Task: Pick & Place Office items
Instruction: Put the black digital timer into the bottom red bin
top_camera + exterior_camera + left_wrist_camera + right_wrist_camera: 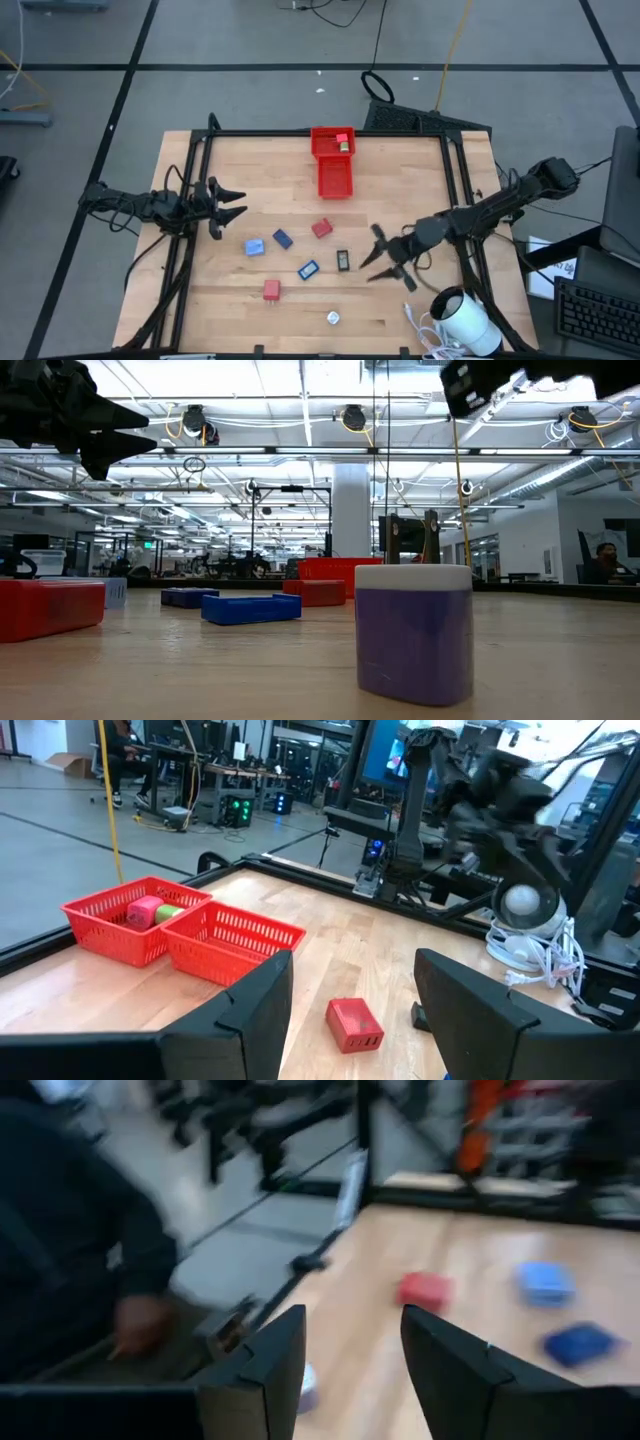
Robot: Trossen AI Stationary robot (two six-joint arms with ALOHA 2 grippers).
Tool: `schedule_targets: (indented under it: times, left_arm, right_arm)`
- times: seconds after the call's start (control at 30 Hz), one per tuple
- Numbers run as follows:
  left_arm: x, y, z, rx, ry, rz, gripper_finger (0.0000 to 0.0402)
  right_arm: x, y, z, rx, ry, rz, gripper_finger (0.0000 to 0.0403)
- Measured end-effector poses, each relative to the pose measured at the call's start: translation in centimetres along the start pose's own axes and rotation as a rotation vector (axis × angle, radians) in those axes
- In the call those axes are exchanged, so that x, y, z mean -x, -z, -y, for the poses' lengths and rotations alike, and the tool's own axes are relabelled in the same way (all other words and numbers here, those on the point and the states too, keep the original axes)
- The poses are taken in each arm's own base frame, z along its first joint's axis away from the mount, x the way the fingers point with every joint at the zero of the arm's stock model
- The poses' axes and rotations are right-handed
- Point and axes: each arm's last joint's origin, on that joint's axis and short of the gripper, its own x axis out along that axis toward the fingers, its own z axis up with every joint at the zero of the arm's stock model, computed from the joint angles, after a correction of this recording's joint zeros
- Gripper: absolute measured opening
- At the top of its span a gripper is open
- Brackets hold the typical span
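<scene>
Small office items lie loose on the wooden table: a light-blue piece (254, 246), two blue pieces (282, 238) (308, 269), two red pieces (321, 229) (271, 290), a black piece (343, 260) and a whitish piece (333, 318). The red tray (335, 180) stands at the far middle with a pink and green piece (343, 142) in its far compartment. My right gripper (372, 254) hovers open just right of the black piece, nothing between its fingers. My left gripper (242, 203) waits open at the left, above the table.
A big white cylinder (465, 320) with a coiled cable stands at the near right corner. Black frame rails (452, 190) run along the table's left, far and right sides. In the low view the whitish piece (413, 630) stands close in front.
</scene>
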Motion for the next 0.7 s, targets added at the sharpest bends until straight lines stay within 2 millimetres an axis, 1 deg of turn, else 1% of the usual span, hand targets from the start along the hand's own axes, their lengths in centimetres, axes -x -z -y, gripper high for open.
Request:
schedule_targets:
  times: [0.07,0.2,0.37,0.43,0.53,0.7]
  left_arm:
    - [0.0,0.0,0.0,0.000,0.000,0.000,0.0214]
    - [0.0,0.0,0.0,0.000,0.000,-0.001,0.0214]
    - [0.0,0.0,0.0,0.000,0.000,-0.001,0.0214]
    - [0.0,0.0,0.0,0.000,0.000,0.000,0.0214]
    - [0.0,0.0,0.0,0.000,0.000,0.000,0.0214]
    - [0.0,0.0,0.0,0.000,0.000,-0.001,0.0214]
  right_arm:
    - [1.3,0.7,0.4,-0.013,0.051,0.067,0.0152]
    - [3.7,2.4,0.7,-0.040,0.102,0.185,0.0150]
    - [5.8,4.0,0.6,-0.047,0.087,0.326,0.0150]
    - [6.3,4.4,0.5,-0.044,0.082,0.362,0.0150]
    - [6.6,4.7,0.5,-0.045,0.079,0.381,0.0150]
    - [6.4,5.1,0.6,-0.091,0.073,0.335,0.0150]
